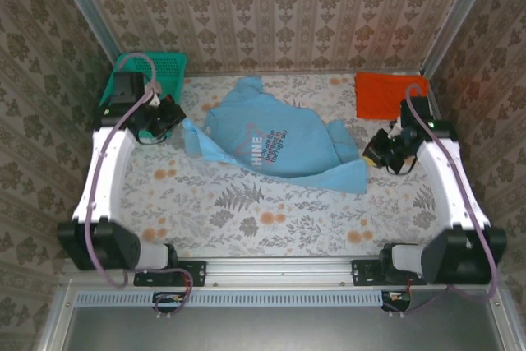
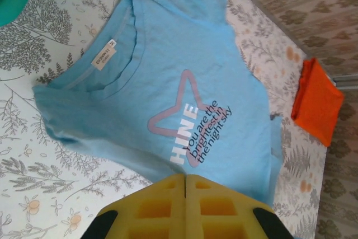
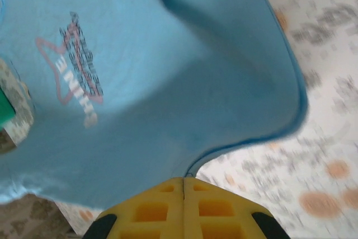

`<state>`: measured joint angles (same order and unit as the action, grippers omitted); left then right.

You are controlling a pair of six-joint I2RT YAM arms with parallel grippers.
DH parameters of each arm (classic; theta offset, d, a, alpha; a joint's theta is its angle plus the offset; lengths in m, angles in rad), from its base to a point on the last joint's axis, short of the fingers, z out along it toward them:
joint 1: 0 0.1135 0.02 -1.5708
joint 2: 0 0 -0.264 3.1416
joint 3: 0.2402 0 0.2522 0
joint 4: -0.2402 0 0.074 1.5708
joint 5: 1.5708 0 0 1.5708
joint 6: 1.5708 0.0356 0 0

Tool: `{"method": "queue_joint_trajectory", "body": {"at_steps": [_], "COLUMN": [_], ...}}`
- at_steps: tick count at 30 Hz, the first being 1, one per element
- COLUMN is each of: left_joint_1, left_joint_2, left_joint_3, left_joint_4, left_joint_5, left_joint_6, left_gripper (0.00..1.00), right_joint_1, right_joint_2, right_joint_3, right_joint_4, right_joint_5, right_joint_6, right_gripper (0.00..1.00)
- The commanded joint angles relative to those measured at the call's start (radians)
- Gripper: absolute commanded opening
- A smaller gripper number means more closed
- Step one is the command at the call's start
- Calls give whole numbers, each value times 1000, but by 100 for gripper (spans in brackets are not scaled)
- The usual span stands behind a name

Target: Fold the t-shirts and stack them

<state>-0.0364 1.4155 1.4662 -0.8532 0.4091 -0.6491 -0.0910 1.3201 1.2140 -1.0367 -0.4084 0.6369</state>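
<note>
- Light blue cloth t-shirt with star print point(image 1: 271, 141) is lying rumpled mid-way across the floral table point(image 1: 205, 228); plain orange cloth t-shirt point(image 1: 388, 94) is sitting far right.
- Left gripper point(image 2: 184, 180) and right gripper point(image 3: 183, 182) are flanking the blue one, pads closed on its lifted edges.
- Soft, light cloth is likely drooping once lifted (pinching shoulder or hem corners looks best).

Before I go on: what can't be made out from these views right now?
- Basket: in the top view the left arm covers its front and the inside is unclear; the left wrist view cuts it off at the corner.
- Orange shirt: in the top view the right arm hides its near right corner.
- Blue shirt: the right wrist view is blurred and the print unreadable.
</note>
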Motion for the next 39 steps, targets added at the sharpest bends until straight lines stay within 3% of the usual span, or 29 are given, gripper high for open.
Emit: {"method": "queue_joint_trajectory", "body": {"at_steps": [1,6,9,11,14,18,22,28,29,30,32,33,34,35,37,39], "left_joint_1": [8,-5,-5,-1,0,0,4,10,9,10,11,11,10,11,10,9], "left_joint_2": [130,358,434,415,274,-1,-284,-576,-604,-631,-667,-669,-661,-649,-603,-548], "left_joint_3": [205,854,1179,1236,1029,521,80,-213,-237,-256,-284,-286,-279,-271,-232,-210], "left_joint_4": [47,-43,-45,-32,15,82,-12,-170,-179,-194,-195,-186,-179,-161,-128,-57], "left_joint_5": [9,8,57,63,61,59,18,-20,-23,-46,-76,-92,-117,-127,-157,-156], "left_joint_6": [-46,42,63,88,130,158,226,216,210,198,190,186,179,178,182,178], "left_gripper": [0,0,0,0,0,0,0,0,7,25,23,33,61,69,81,84], "right_joint_1": [-6,-6,-2,10,23,64,77,85,82,76,73,69,60,56,42,33], "right_joint_2": [137,328,327,287,183,-13,-238,-474,-501,-529,-543,-535,-522,-507,-459,-417], "right_joint_3": [216,769,910,920,788,497,116,-291,-331,-374,-429,-437,-428,-412,-366,-327], "right_joint_4": [166,51,82,87,112,143,148,72,64,66,64,36,42,43,21,29], "right_joint_5": [-17,-15,-55,-52,-77,-83,-93,-68,-56,-59,-36,37,63,101,231,277], "right_joint_6": [14,-73,-79,-111,-149,-223,-245,-202,-184,-158,-117,-87,-83,-81,-62,-51], "right_gripper": [0,0,0,0,0,0,0,0,0,2,28,36,42,44,53,50]}}
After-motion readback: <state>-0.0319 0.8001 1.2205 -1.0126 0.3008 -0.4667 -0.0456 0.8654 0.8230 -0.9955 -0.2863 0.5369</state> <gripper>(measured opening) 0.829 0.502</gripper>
